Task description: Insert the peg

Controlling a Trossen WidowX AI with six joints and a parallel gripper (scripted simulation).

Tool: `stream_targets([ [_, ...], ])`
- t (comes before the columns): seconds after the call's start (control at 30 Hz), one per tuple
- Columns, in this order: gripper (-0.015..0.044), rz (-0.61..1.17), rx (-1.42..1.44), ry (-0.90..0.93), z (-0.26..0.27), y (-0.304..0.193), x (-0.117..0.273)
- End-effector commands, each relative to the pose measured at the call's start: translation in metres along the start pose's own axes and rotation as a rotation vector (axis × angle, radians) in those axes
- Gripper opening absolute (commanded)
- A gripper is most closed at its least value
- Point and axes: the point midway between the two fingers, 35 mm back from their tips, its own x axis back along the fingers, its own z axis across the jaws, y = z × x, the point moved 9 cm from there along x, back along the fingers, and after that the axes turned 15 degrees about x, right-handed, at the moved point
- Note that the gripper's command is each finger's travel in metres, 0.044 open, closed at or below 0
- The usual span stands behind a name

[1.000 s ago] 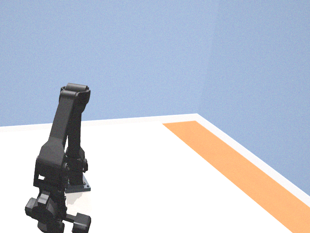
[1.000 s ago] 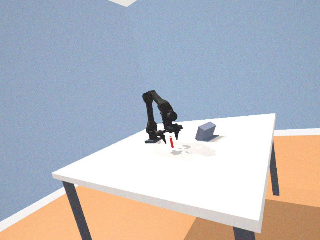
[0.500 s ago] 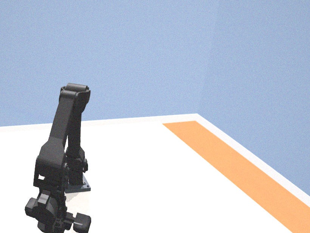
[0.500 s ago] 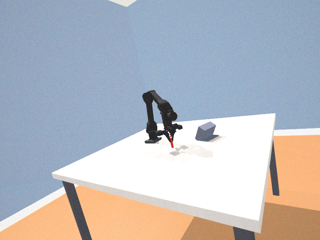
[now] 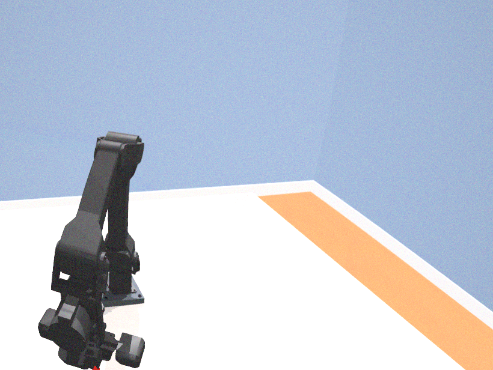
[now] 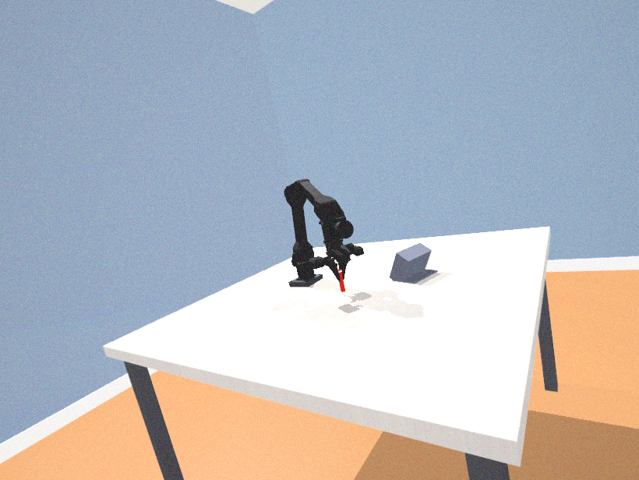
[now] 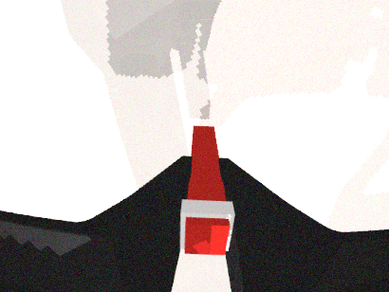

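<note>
The red peg (image 6: 341, 285) (image 7: 204, 142) has flat sides, a square top and a pale band near the top. It is upright, its bottom at or close to the table (image 6: 258, 340); I cannot tell whether it touches. My gripper (image 6: 340, 277) (image 7: 206, 160) points down and is shut on the peg, one black finger on each side. In the top view only a red tip of the peg (image 5: 95, 367) shows at the bottom edge, below the gripper body. The grey-blue block with the sloped panel (image 6: 411, 263) stands to the right in the exterior view. Its hole is not visible.
The arm's base plate (image 5: 123, 298) (image 6: 305, 281) is on the table behind the peg, left of it in the exterior view. The table's front edge (image 6: 309, 400) and right edge (image 6: 534, 330) show there. Arm shadows lie around the peg.
</note>
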Motion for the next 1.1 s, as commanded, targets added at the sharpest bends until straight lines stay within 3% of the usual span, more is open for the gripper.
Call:
stream_targets([
  [0.0, 0.0000, -0.020, 0.000, -0.002, 0.000, 0.002, 0.019],
  [0.47, 0.0000, -0.016, -0.003, 0.001, -0.002, -0.003, 0.066],
  [1.07, 0.0000, -0.052, 0.029, -0.050, 0.016, -0.002, 0.062],
])
